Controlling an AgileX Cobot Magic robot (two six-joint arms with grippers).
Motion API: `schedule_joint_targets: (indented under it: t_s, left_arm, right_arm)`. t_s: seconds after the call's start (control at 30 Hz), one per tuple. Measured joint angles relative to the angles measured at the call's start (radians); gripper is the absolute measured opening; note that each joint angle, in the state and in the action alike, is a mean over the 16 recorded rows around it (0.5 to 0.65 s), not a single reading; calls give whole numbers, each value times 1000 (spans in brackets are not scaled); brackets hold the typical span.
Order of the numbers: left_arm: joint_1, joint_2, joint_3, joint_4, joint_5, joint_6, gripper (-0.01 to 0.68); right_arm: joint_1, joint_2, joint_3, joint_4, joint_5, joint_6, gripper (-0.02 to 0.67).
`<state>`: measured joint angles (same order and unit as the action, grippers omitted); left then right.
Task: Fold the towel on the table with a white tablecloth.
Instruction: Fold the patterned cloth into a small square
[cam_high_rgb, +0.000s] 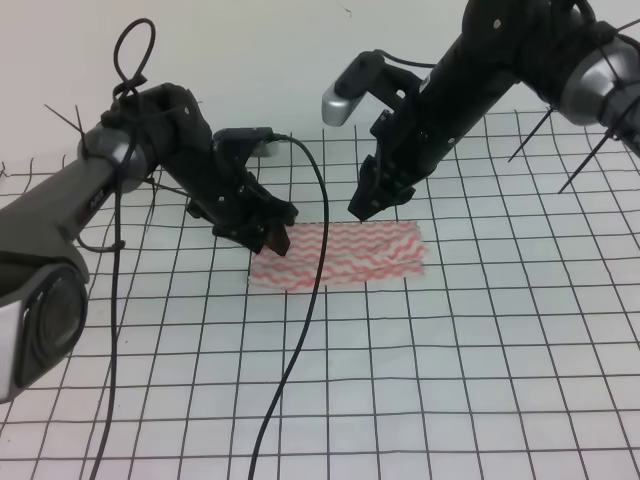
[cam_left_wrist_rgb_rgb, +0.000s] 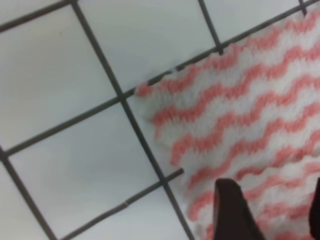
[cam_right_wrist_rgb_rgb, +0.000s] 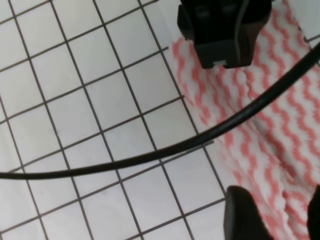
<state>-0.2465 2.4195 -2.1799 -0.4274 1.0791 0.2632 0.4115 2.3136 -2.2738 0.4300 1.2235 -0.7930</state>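
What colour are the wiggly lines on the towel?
Pink-red wavy stripes on white towel, clearest in the left wrist view.

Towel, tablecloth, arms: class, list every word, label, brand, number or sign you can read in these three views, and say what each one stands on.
None can be read.
The towel carries only pink-red wavy stripes.
The white tablecloth carries only a black line grid.
The left gripper and right gripper show no legible marking.
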Motion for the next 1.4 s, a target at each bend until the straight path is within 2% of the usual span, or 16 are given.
schedule_joint_targets:
  t_s: [0.13,0.27,0.77,1.4]
  left_arm:
    - [0,11,0,-8,2,-6,338]
    - [-1,22,0,-17,2,-3,325]
    - [-3,37,0,-75,16,50,144]
    - [-2,32,-9,-71,14,67,6]
  right_arm:
    - [0,0,0,2,0,0,282]
    - [0,-6,0,6,20,0,282]
    - [-1,-8,0,10,23,0,281]
    - [-2,-2,0,8,0,0,281]
